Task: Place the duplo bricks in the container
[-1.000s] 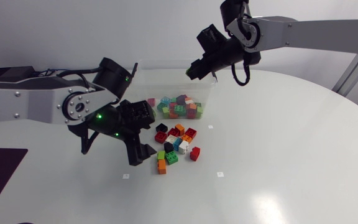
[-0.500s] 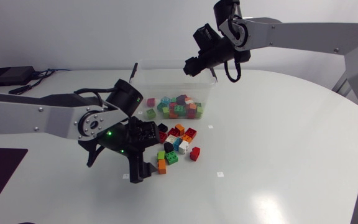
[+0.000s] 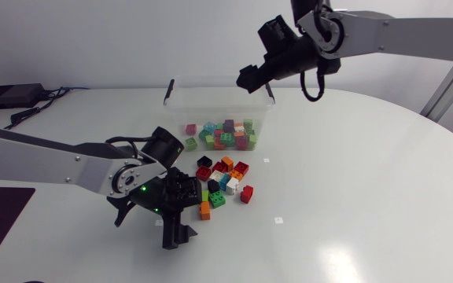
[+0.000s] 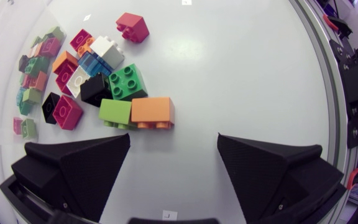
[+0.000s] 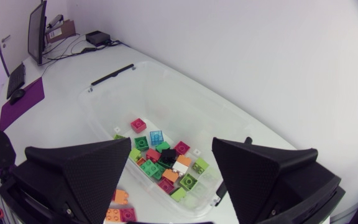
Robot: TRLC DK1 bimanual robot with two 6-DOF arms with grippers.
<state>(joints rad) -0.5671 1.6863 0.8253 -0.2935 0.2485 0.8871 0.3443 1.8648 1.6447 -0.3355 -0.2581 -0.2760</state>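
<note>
jaws stand wide apart on the left claw (image 3: pixel 181 216), released and holding nothing. it hangs low over the worktop (image 3: pixel 352 204), left of the middle and closer to the near edge than anything else on it.

just ahead of its fingers, an orange brick (image 4: pixel 152 111) and a lime brick (image 4: pixel 116 111) lie touching side by side, studs turned toward the claw. neither finger touches them. right behind that pair sits a dark green brick (image 4: pixel 128 81) with its studs up, and a black brick (image 4: pixel 96 89) is pressed against it. the rest of the loose heap (image 3: pixel 222 179) spreads beyond them around the middle of the worktop, with red, white, blue and more orange pieces packed close. one red brick (image 4: pixel 133 27) sits slightly apart at the heap's edge.

farther on, toward the far edge of the worktop, stands the clear tub (image 3: pixel 211 94), open on top. many mixed bricks (image 5: pixel 166 162) lie in it, gathered along its near side.

the right claw (image 3: pixel 252 77) hangs above the tub's far right corner, also released with a wide gap and nothing in it.
</note>
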